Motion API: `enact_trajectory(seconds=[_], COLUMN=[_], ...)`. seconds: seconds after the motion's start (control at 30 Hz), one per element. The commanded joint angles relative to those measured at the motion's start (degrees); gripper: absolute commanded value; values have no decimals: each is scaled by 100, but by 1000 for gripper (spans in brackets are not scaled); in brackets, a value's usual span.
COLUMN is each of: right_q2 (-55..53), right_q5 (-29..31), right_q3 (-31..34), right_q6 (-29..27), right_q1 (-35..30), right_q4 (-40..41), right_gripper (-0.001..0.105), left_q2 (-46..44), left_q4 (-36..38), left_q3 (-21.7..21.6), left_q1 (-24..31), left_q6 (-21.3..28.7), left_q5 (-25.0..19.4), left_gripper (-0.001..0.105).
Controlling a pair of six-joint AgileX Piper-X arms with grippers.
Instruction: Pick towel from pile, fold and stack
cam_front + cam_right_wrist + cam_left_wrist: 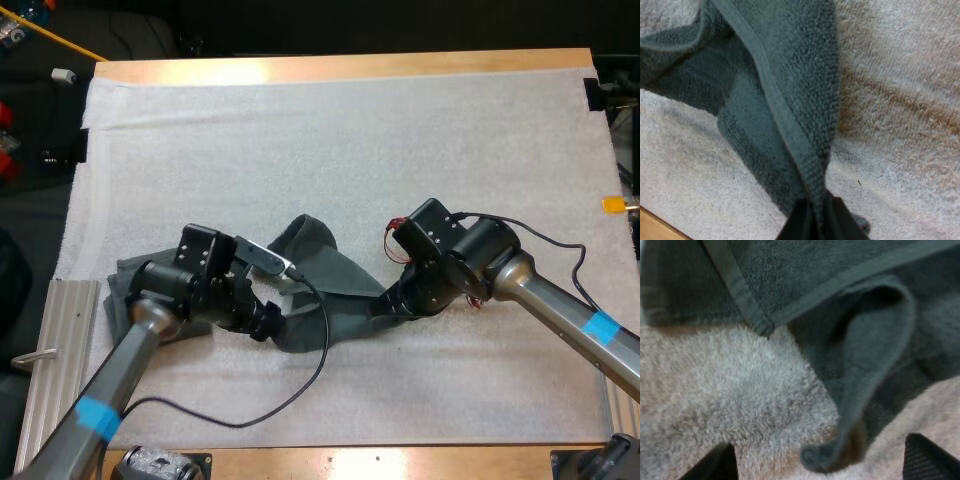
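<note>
White fleecy mat (pixel 350 130) covered the wooden desk (pixel 350 66), and a dark grey-green terry towel (pixel 325 265) lay crumpled on it, near the desk's near edge and mostly left of centre. At the towel's right end, the right end effector (pixel 817 220) pinched a hemmed corner tight between its black fingers. Over the towel's left part, the left end effector (pixel 265 322) stood spread, its fingers (pixel 715 465) apart on either side of a curled hem and clear of it.

Crumpled towel (pixel 322 268) on white mat (pixel 350 140)
</note>
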Motion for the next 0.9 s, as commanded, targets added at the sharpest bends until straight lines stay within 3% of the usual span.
enact_trajectory(seconds=[0.0,0.13,0.2,0.27,0.33,0.47,0.5,0.73,0.87], right_q2=[-28,-28,-28,-28,-28,-28,-28,-357,-946], right_q5=[14,14,14,14,14,14,14,692,891], right_q3=[-9,-9,-9,-9,-9,-9,-9,-9,-9], right_q6=[30,44,53,75,75,78,87,27,273], right_q1=[-17,-17,-17,-17,-17,-17,-17,-17,-127], right_q4=[10,10,10,10,10,10,10,0,87], right_gripper=[0,0,0,0,0,0,0,0,0], left_q2=[134,634,869,1005,1071,1010,966,30,-1034], left_q4=[-54,-247,-342,-349,-337,-289,-260,257,761], left_q3=[-1,-1,-1,-1,-1,-12,-12,-12,-180], left_q1=[-30,-30,-30,-30,-30,-30,-30,-30,-30], left_q6=[11,7,-1,-15,-60,-186,-216,-307,-568], left_q5=[31,418,823,998,971,835,825,826,973], left_gripper=[64,64,64,59,49,5,1,0,0])
